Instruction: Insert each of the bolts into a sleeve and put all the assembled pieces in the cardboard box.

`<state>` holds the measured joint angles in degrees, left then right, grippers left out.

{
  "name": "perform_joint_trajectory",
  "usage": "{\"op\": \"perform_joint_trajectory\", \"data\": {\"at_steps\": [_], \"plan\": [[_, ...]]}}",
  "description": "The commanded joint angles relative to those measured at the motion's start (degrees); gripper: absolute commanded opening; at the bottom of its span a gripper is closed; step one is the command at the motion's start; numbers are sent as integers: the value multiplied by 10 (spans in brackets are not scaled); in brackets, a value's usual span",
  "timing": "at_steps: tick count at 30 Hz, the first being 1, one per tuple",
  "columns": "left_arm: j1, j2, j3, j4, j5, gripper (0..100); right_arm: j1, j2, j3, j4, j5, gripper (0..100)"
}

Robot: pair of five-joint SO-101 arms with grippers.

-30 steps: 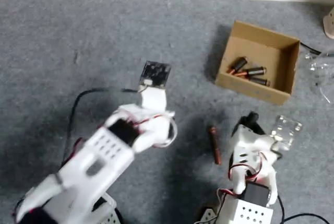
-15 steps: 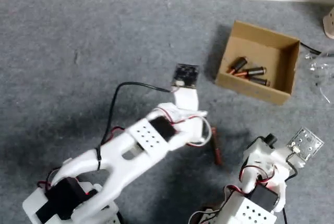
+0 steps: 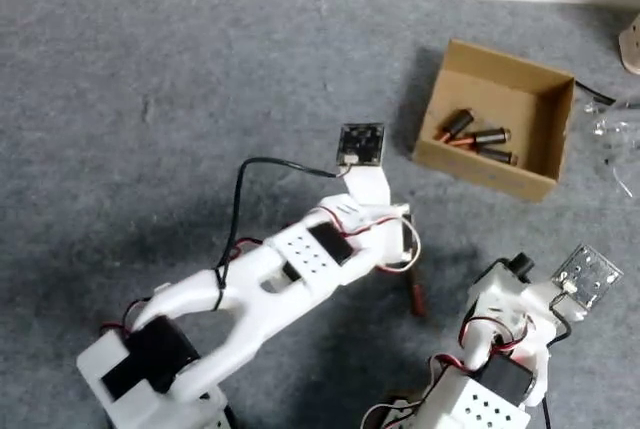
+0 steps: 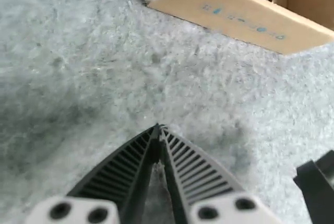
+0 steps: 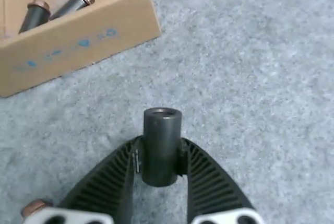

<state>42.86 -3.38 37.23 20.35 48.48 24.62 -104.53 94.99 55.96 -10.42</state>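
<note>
Jaws on the left gripper (image 4: 158, 130) are clenched tip to tip, nothing between them, and they point down at bare grey carpet (image 3: 150, 99). Those of the right gripper (image 5: 159, 143) are grasping a dark sleeve (image 5: 160, 130) by its lower half; the sleeve's open end points up toward the camera.

Seen from the high view, the left arm (image 3: 290, 269) stretches from 7 o'clock toward the middle of the table. Its wrist covers the upper part of 1 loose bolt (image 3: 415, 296), a reddish-brown rod lying on the carpet at about 4 o'clock from the centre. The rod's lower end shows past the wrist. The right arm (image 3: 500, 339) sits at 5 o'clock, just beside the bolt and apart from it.

At 2 o'clock stands the cardboard box (image 3: 480, 171), open at the top, with 3 assembled pieces (image 3: 478, 137) lying side by side on its floor. The left wrist view has the box's near wall well ahead of the clenched tips. In the right wrist view, 2 of the pieces show over the box wall, copper heads up.
</note>
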Motion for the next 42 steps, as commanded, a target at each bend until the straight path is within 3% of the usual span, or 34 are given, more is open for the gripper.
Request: {"op": "perform_joint_trajectory", "data": {"at_steps": [1,5,11,18,26,42], "plan": [[27,1,-40,32,3,10,11,-8,-24,-23,4,5],[80,-2,-51,89,-49,11,11,-8,-24,-24,4,5],[131,-43,-41,94,-71,11,11,-8,-23,-24,4,5],[109,-36,-30,91,-70,34,11,-8,-23,-24,5,5],[102,-17,-31,118,-11,266,11,-8,-23,-24,6,5],[59,-14,-14,125,-12,274,11,-8,-23,-25,7,5]]}}
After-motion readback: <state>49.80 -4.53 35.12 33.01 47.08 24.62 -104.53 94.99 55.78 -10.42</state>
